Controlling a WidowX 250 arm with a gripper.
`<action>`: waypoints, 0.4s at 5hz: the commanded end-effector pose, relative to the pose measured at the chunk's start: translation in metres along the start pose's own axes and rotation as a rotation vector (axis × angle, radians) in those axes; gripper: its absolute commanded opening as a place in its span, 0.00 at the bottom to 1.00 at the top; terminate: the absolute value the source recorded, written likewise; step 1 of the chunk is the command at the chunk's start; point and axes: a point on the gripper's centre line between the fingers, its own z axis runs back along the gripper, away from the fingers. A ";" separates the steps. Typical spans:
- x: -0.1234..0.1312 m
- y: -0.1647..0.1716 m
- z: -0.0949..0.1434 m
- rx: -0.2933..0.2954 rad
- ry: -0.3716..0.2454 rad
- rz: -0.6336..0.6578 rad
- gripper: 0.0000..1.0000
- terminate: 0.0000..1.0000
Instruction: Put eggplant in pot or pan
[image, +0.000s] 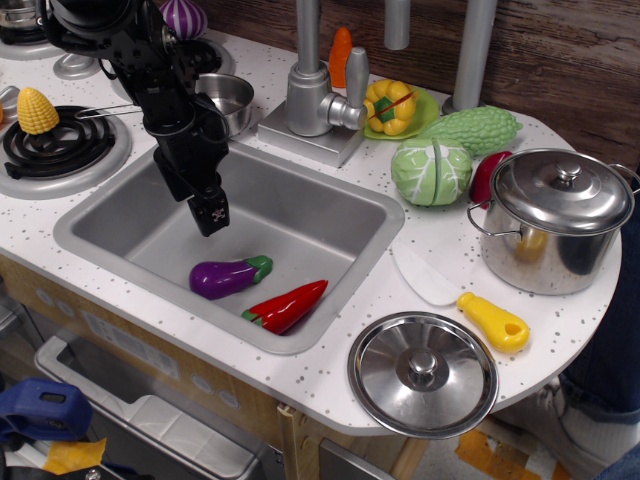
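The eggplant (228, 276) lies on its side on the floor of the sink (330, 205), green cap pointing right, with the red pepper (287, 305) just beside it toward the front edge. Our pincer (210, 222) hangs above and slightly left of the eggplant, pointing down into the basin and holding nothing; its tips look close together, but from this angle we cannot tell how wide they stand.

For the grasp, we would judge it best to open fully, shift a little right so we sit over the thick purple middle, and close across the narrow width rather than along the length. The plastic looks glossy, so a grip near the tapered ends would likely slip. We should also keep our fingers clear of the pepper so as not to drag it along.

The pan (232, 98) sits on the desk behind the sink's left rim, partly hidden by our arm, so we lift clear of the rim before carrying it there.
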 end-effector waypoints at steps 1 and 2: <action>0.000 0.000 0.000 0.000 0.000 0.000 1.00 0.00; 0.002 -0.011 -0.001 -0.037 -0.010 0.010 1.00 0.00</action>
